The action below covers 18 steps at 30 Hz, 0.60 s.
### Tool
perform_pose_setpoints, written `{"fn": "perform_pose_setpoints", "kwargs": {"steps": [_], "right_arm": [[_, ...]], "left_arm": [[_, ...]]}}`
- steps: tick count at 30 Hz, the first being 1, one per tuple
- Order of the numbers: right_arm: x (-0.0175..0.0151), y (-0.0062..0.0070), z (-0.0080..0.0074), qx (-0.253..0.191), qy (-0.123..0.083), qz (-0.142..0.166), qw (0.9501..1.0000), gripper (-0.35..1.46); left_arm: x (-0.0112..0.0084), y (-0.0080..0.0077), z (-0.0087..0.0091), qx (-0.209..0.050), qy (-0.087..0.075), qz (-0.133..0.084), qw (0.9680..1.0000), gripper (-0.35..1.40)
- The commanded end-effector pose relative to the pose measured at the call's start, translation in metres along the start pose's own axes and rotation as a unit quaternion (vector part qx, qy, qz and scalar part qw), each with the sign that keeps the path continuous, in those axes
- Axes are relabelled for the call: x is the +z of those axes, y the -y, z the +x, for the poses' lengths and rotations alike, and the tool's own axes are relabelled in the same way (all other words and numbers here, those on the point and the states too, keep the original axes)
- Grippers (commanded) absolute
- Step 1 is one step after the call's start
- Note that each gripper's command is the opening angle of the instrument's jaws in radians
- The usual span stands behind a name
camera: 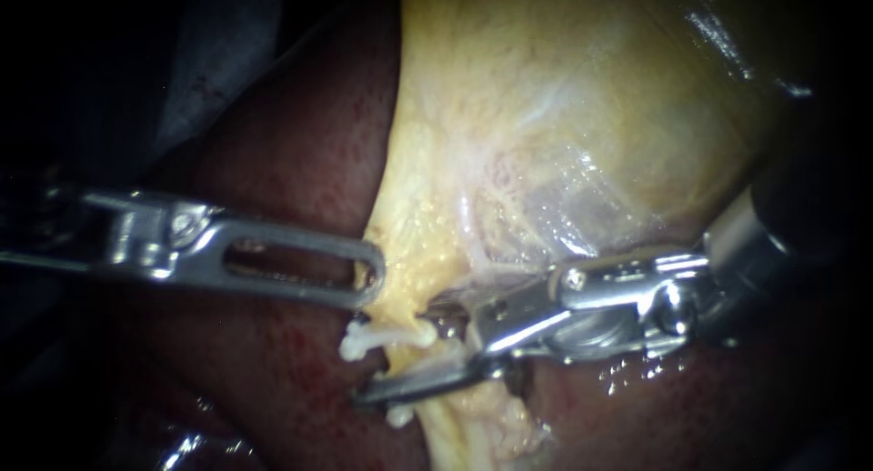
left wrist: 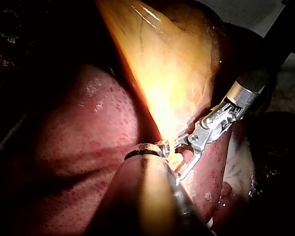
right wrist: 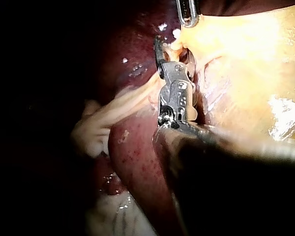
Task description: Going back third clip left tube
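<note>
My left instrument [camera: 368, 285] comes in from the left, its slotted jaws shut on the lower edge of the yellow gallbladder [camera: 564, 116]. Just below that edge a white clip [camera: 364, 337] crosses a pale tube [camera: 459, 407], and a second white clip [camera: 398, 416] shows lower down. My right instrument [camera: 400, 353] reaches in from the right, its jaws open on either side of the tube by the clips. In the right wrist view the right instrument [right wrist: 174, 49] stands open just short of a clip [right wrist: 176, 33]. In the left wrist view the right instrument [left wrist: 179, 160] gapes beside my left shaft [left wrist: 152, 196].
Dark red liver [camera: 300, 144] lies under and around the gallbladder, wet and glistening near the right instrument. Pale frayed tissue strands [right wrist: 103, 118] trail below the right instrument's jaws. The far left of the endoscope view is dark.
</note>
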Motion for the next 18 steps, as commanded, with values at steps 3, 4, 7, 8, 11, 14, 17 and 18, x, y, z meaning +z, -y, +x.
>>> {"fn": "perform_pose_setpoints", "kwargs": {"steps": [3, 4, 7, 8, 11, 14, 17, 18], "right_arm": [[-0.0024, 0.0009, 0.0008, 0.003, -0.005, -0.004, 1.0, 0.51], [-0.003, 0.0011, 0.001, 0.005, -0.007, -0.005, 1.0, 0.51], [-0.0053, 0.0016, 0.0017, 0.009, -0.01, -0.007, 0.9999, 0.51], [-0.006, 0.0017, 0.0019, 0.01, -0.012, -0.009, 0.9998, 0.51], [-0.0083, 0.0021, 0.0024, 0.013, -0.015, -0.012, 0.9997, 0.51], [-0.0105, 0.0025, 0.0028, 0.014, -0.018, -0.016, 0.9996, 0.51], [-0.0129, 0.003, 0.0033, 0.009, -0.022, -0.023, 0.9994, 0.51], [-0.0139, 0.0031, 0.0036, 0.007, -0.024, -0.027, 0.9993, 0.51]], "left_arm": [[0.0, -0.0003, -0.0002, 0.0, -0.001, 0.001, 1.0, -0.35], [0.0, -0.0004, -0.0002, 0.0, -0.001, 0.001, 1.0, -0.35], [0.0001, -0.0007, -0.0003, 0.001, -0.001, 0.001, 1.0, -0.35], [0.0001, -0.0007, -0.0003, 0.001, -0.001, 0.001, 1.0, -0.35], [0.0001, -0.0008, -0.0003, 0.001, -0.001, 0.001, 1.0, -0.35], [0.0001, -0.0007, -0.0003, 0.001, -0.001, 0.001, 1.0, -0.35], [0.0002, -0.0007, -0.0003, 0.001, 0.0, 0.001, 1.0, -0.35], [0.0002, -0.0007, -0.0003, 0.001, 0.0, 0.001, 1.0, -0.35]]}}
